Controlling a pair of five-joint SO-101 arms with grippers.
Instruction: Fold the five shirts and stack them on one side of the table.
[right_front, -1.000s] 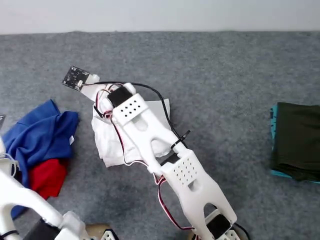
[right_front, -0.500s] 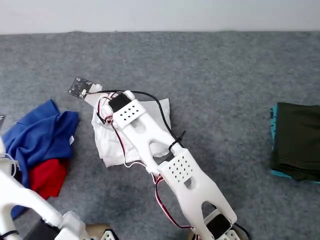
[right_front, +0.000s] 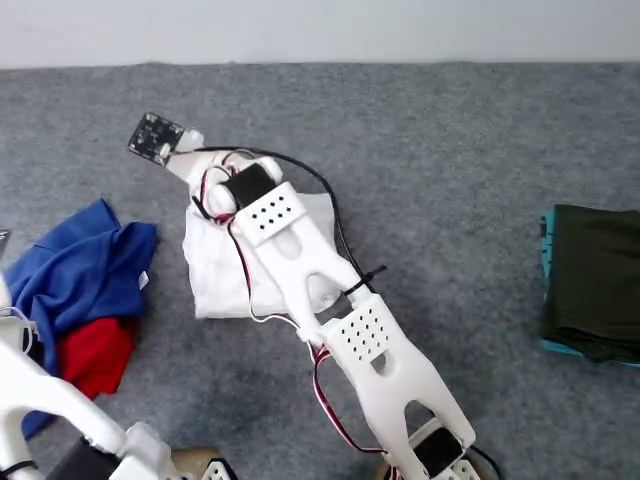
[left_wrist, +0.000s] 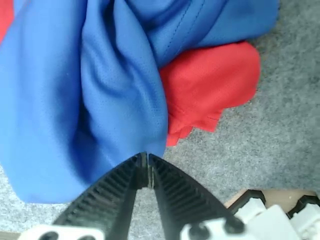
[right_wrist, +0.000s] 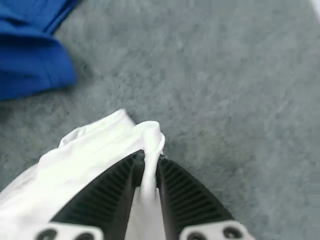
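Farther back now, my right gripper (right_wrist: 148, 156) pinches the white shirt (right_front: 215, 272); my left gripper (left_wrist: 148, 164) has its fingers pressed together.

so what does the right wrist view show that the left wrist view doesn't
The right wrist view has the right gripper shut on a raised fold of the white shirt. The left wrist view instead has the left gripper, shut with nothing between its fingers, and the red shirt lying partly under the blue shirt. Both take in the blue shirt and the grey table.
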